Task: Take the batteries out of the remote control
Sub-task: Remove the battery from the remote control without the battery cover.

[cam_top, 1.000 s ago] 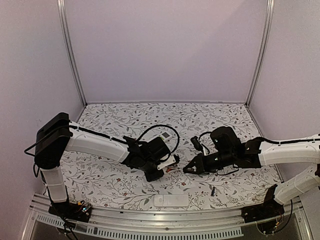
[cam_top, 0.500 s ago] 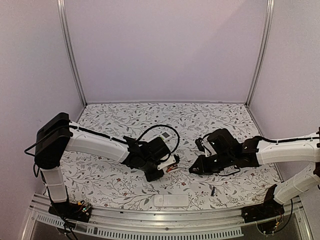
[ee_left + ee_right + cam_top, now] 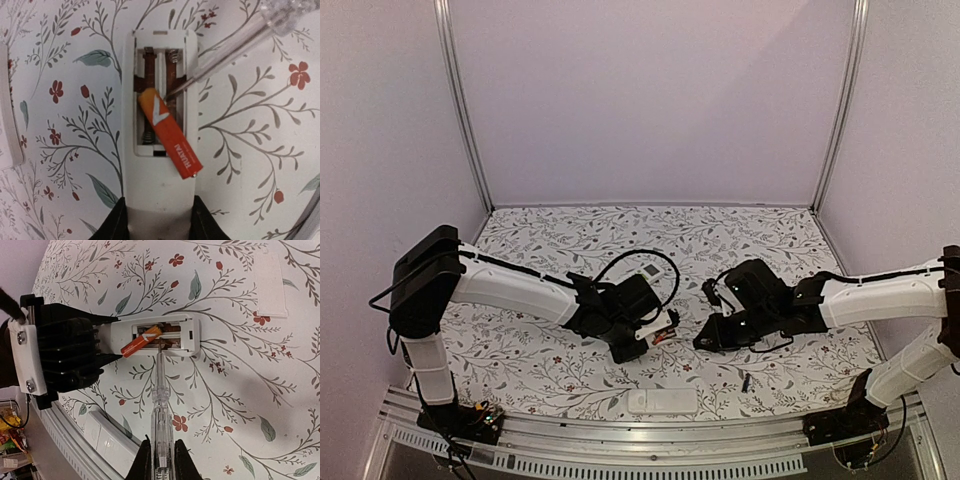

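Observation:
My left gripper [image 3: 159,220] is shut on the near end of a white remote control [image 3: 159,190] that lies on the table with its battery bay open. One red-orange battery [image 3: 170,132] lies askew, with one end in the bay and the other over the remote's edge. The second slot shows bare springs. My right gripper [image 3: 161,460] is shut on a clear screwdriver [image 3: 161,410], whose tip sits in the bay beside the battery [image 3: 141,341]. In the top view both grippers, left [image 3: 640,325] and right [image 3: 715,335], meet at mid-table.
A flat white rectangular piece [image 3: 662,401] lies at the table's near edge. A small dark stick-like item [image 3: 745,382] lies near the front right. A small pale piece [image 3: 651,270] lies behind the remote. The table [image 3: 770,250] is floral-patterned.
My right gripper with the screwdriver has shifted slightly, first back to the right and then in toward the remote again. The left arm and remote have stayed put.

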Action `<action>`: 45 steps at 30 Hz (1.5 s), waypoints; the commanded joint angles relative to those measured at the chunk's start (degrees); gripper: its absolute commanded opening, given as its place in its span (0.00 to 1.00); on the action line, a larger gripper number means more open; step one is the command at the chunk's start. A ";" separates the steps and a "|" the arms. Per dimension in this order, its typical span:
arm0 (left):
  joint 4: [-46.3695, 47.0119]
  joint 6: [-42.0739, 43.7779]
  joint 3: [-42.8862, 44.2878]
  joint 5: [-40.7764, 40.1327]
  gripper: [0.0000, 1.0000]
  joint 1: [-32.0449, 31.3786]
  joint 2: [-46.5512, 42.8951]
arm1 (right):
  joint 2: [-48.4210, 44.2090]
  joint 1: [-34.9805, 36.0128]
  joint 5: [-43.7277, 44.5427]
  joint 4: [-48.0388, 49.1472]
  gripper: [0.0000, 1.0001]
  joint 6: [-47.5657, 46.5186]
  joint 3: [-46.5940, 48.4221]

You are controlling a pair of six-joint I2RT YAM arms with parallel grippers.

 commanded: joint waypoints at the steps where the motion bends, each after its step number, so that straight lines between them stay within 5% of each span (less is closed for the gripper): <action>1: -0.94 0.62 -1.73 1.31 0.17 -1.25 5.36 | 1.43 0.08 -0.90 4.33 0.00 -1.76 0.44; 30: -1.13 0.56 -1.64 0.69 0.17 -1.36 5.62 | 2.89 0.08 -5.57 9.72 0.00 -3.61 -1.50; 34: -1.07 0.37 -1.55 0.07 0.25 -1.34 5.28 | 1.55 0.09 -4.32 9.12 0.00 -3.60 -1.53; 40: 0.30 -0.31 -1.81 -0.52 0.53 -1.16 2.65 | -3.09 0.08 -0.15 8.15 0.00 -2.67 -3.38; 45: 1.24 -0.84 -1.90 -0.36 0.67 -0.79 0.37 | -6.87 0.08 5.13 6.38 0.00 -0.67 -5.14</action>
